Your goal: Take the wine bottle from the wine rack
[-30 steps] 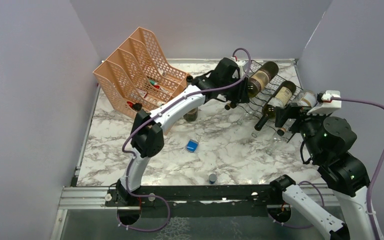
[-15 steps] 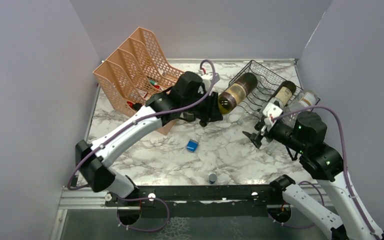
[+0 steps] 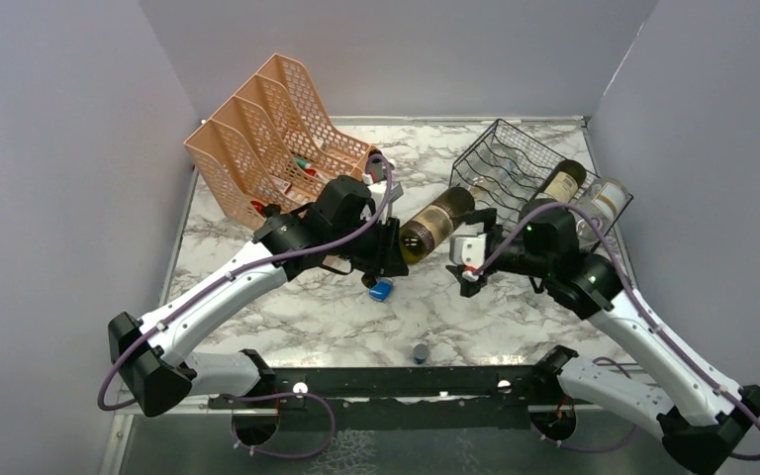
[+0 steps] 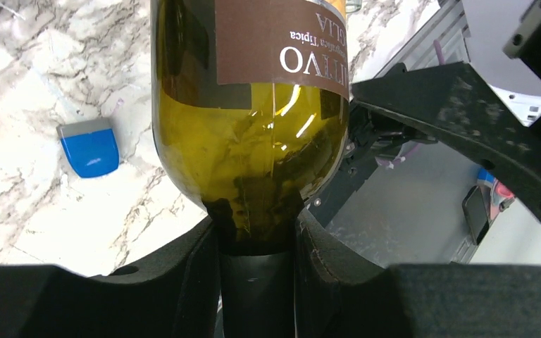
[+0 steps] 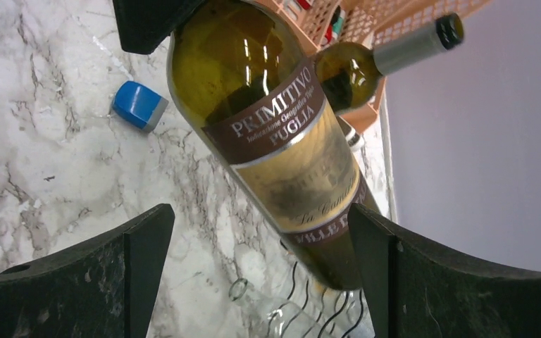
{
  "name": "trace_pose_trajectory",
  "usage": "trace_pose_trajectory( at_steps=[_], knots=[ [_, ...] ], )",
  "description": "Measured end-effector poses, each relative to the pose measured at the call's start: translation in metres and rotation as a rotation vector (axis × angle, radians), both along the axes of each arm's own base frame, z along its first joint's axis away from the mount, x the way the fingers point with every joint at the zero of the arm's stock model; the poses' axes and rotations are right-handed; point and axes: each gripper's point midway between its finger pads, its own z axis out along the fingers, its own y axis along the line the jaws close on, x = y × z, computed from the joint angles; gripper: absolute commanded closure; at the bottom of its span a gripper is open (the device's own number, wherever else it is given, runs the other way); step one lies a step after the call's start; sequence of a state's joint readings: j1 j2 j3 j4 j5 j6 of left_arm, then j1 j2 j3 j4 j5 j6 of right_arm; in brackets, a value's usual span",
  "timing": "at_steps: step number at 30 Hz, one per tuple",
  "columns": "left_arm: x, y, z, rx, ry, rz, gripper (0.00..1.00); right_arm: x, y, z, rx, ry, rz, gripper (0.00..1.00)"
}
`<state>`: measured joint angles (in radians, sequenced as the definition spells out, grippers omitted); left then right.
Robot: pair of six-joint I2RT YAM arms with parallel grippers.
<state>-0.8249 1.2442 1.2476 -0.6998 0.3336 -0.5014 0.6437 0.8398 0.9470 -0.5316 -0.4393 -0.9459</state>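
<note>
My left gripper (image 3: 393, 249) is shut on the neck of a green wine bottle (image 3: 435, 223) with a brown label and holds it level above the table, to the left of the black wire wine rack (image 3: 503, 158) and out of it. In the left wrist view both fingers clamp the neck (image 4: 257, 260) below the bottle's shoulder (image 4: 250, 127). My right gripper (image 3: 462, 265) is open just near of the bottle's base. In the right wrist view the bottle (image 5: 275, 141) lies ahead of the spread fingers (image 5: 141, 260), untouched.
Two more bottles (image 3: 560, 184) lie in the rack's right cradles. The peach mesh organizer (image 3: 277, 129) stands at the back left, with another bottle (image 5: 380, 60) beside it. A small blue object (image 3: 381, 290) and a small grey cap (image 3: 421, 350) lie on the marble table.
My left gripper has drawn the bottle out of the rack, leftward and toward the near side. My right arm has swung left from the rack's right end to beside the bottle's base.
</note>
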Motion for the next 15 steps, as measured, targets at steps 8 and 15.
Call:
trace_pose_trajectory(
  at_steps=[8,15],
  knots=[
    [-0.014,0.013,-0.01,0.012,0.037,0.007,1.0,0.013,0.037,-0.028,-0.107,-0.073,0.179,0.04],
    [-0.021,0.019,-0.012,0.012,0.052,0.013,1.0,0.019,0.069,-0.036,-0.147,-0.189,0.281,0.07]
  ],
)
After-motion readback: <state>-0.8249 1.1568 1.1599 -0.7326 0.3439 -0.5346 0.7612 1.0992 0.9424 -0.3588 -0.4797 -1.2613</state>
